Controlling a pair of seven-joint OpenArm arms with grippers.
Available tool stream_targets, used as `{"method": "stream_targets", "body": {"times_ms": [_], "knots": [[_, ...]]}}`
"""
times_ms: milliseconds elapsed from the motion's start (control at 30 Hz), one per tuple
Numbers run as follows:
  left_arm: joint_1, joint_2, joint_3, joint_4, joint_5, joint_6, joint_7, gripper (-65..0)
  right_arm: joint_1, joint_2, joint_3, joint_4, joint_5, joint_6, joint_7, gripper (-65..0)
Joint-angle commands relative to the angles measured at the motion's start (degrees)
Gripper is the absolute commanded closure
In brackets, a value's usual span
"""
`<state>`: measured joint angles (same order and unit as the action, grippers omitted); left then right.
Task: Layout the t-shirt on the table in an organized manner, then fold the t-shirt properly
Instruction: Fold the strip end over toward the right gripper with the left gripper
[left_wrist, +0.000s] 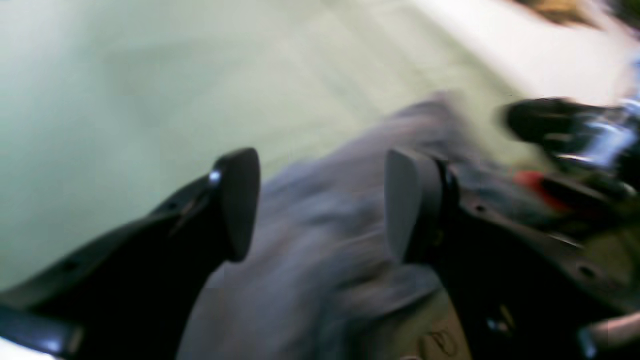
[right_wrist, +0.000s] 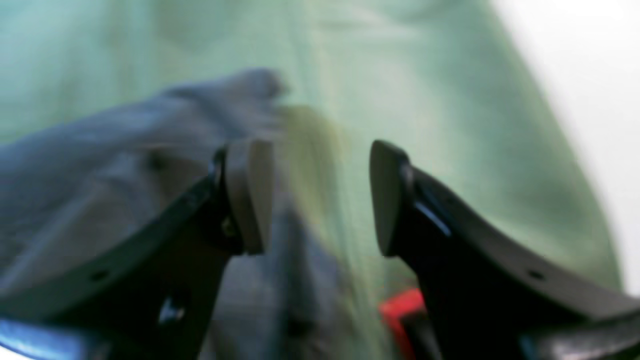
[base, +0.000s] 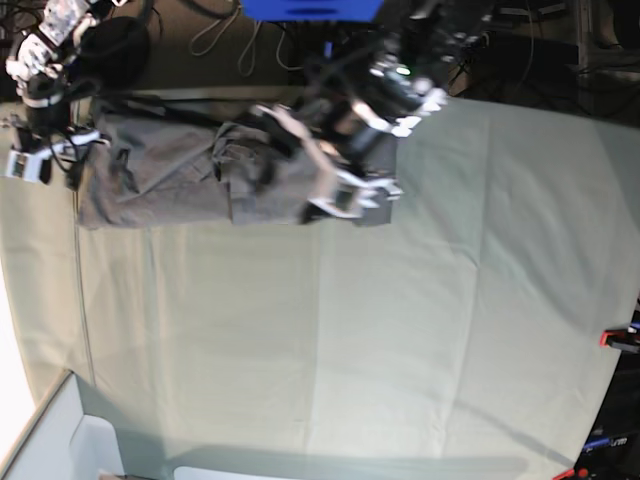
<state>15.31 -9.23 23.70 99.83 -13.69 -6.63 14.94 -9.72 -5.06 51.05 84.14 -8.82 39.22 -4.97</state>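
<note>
Green-clothed table (base: 400, 330), cables behind; shirt (base: 160, 180) lies long-axis along the far edge. Left hand (left_wrist: 320, 205) and right hand (right_wrist: 320, 195) both part open, empty.

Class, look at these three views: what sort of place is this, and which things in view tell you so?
Probably a robotics lab or workshop: a table draped in pale green cloth fastened by a red clamp, loose cables behind it, and a grey t-shirt laid out for practice.

Both wrist views motion-blurred; base view sharper, evenly lit.

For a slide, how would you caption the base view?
Two arms work over a grey t-shirt bunched along the table edge.
</note>
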Motion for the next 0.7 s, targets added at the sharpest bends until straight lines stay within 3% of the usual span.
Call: {"method": "stream_targets", "body": {"times_ms": [0,67,200,467,667], "knots": [[0.4,-0.3,-2.0,1.0,-2.3,-0.7,-1.3,-38.5,0.1,0.7,-0.3,0.8,0.8,0.8,1.5,-31.4],[1.3,-1.8,-4.2,-1.2,-6.9,-0.9,-1.3,-38.4,0.6,0.6,-0.6,0.8,0.8,0.8,1.4,-31.4],[-2.0,-3.6,2.3,-4.2,-11.9,-0.6,-1.3,-37.9,2.3,0.6,-0.5,0.7,0.8,0.8,-2.4,-31.4],[-11.2,-3.6,20.0,-9.9,-12.5,-0.5,-1.3,-29.2,2.6,1.6,-0.6,0.9,0.8,0.8,-4.7,-31.5],[-13.6,-3.6,23.7,-10.4,-12.5,-0.9,-1.3,-29.3,2.6,1.9,-0.7,0.7,0.8,0.8,-4.7,-31.5]]}}
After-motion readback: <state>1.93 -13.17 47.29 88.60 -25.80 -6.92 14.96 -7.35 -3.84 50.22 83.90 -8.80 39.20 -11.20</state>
